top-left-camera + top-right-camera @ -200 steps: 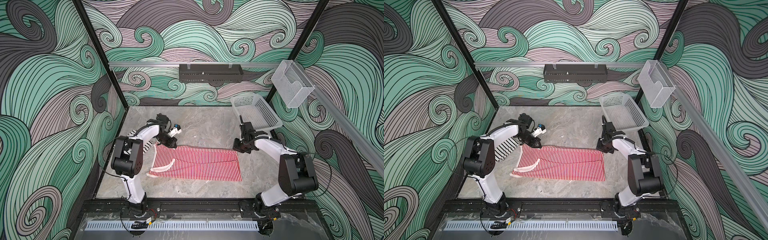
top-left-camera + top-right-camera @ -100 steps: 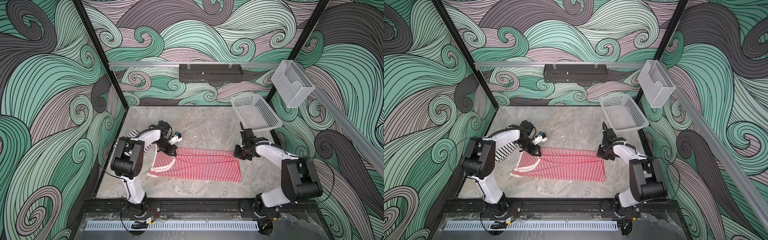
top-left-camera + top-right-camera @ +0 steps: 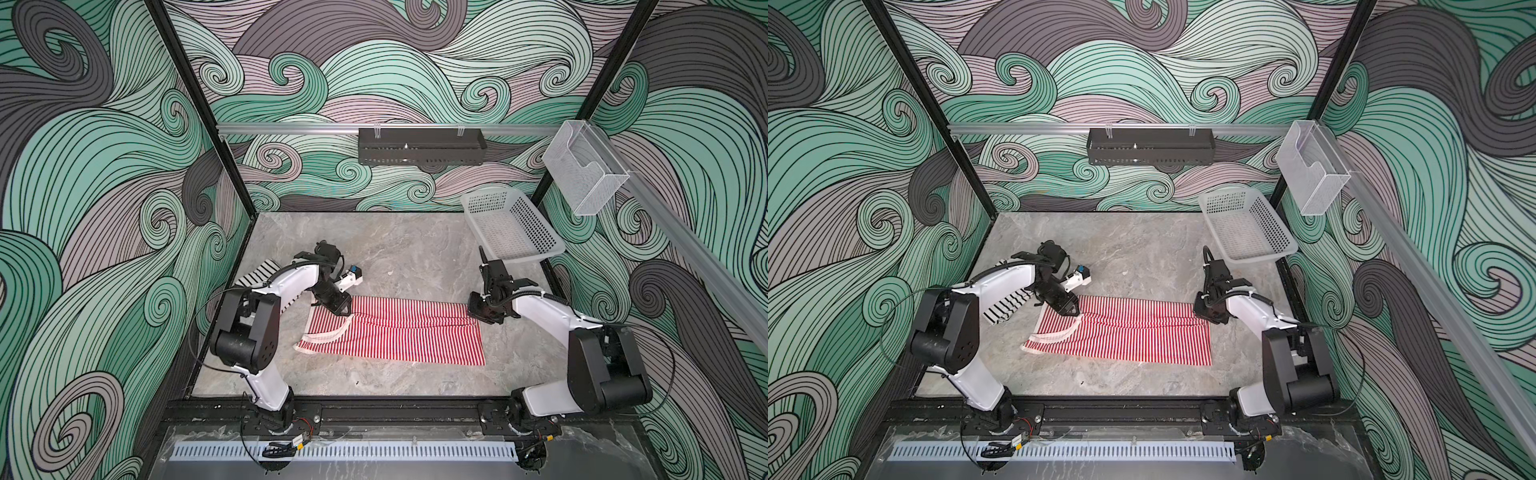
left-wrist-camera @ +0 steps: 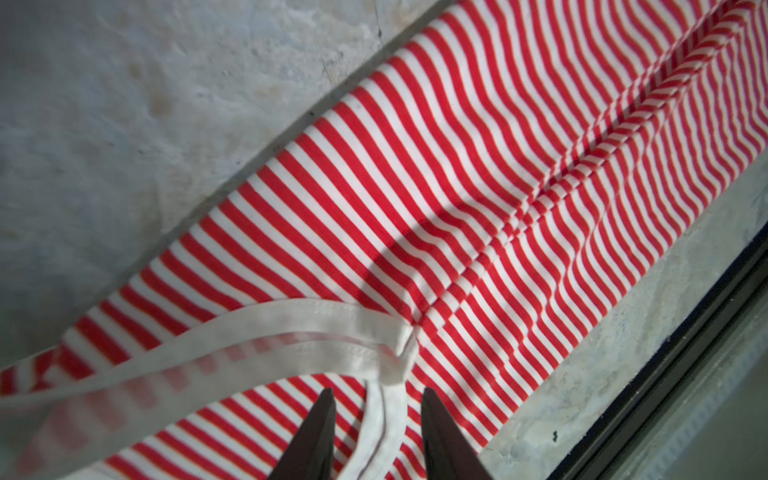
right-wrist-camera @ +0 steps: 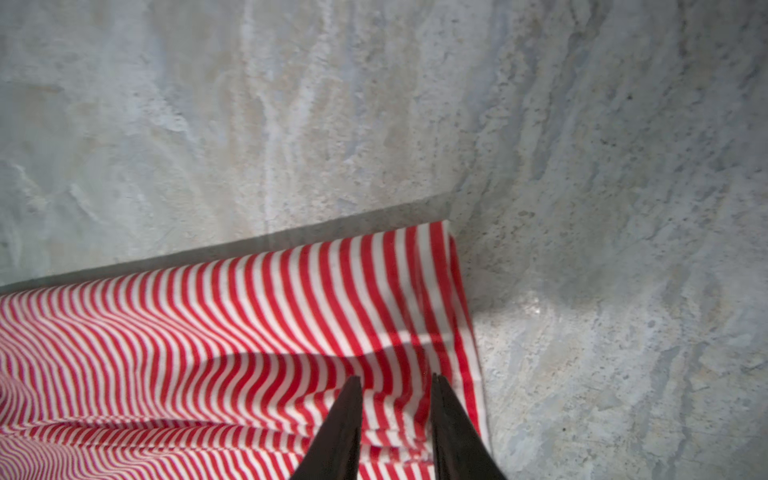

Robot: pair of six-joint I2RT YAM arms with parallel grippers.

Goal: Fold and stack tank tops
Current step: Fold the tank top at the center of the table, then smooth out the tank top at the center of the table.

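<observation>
Narrowly parted and empty, left fingers (image 4: 316, 440) and right fingers (image 5: 340, 432) are hovering above each end of the red-and-white tank top (image 3: 395, 332), likely settling its fold.

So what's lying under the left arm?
A black-and-white striped tank top: its striped ends show on both sides of the left arm. The arm covers its middle, so its fold can't be seen.

Two tank tops (image 3: 395, 336), one white basket (image 3: 511, 232)
</observation>
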